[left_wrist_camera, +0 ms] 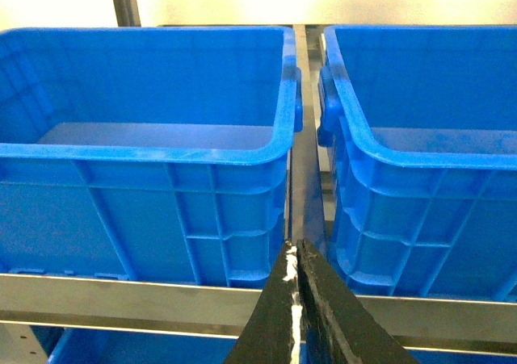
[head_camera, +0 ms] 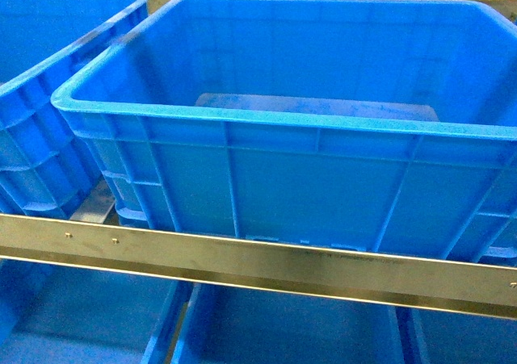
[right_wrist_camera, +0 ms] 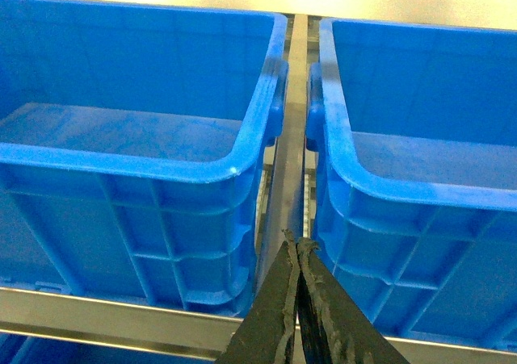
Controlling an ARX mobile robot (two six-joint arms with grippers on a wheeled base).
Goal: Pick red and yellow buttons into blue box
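The blue box (head_camera: 242,115) fills the middle of the head view, a deep ribbed crate on a shelf; the part of its floor that shows is bare. The red and yellow buttons are out of view in every frame. My left gripper (left_wrist_camera: 296,244) is shut with nothing between its fingers, pointing at the gap between two blue crates. My right gripper (right_wrist_camera: 296,241) is also shut and empty, aimed at a similar gap. Neither gripper shows in the head view.
A second blue crate (head_camera: 48,73) stands left of the box. A steel shelf rail (head_camera: 242,255) runs across the front under the crates. More blue bins (head_camera: 283,328) sit on the level below. Narrow gaps (left_wrist_camera: 305,138) separate neighbouring crates.
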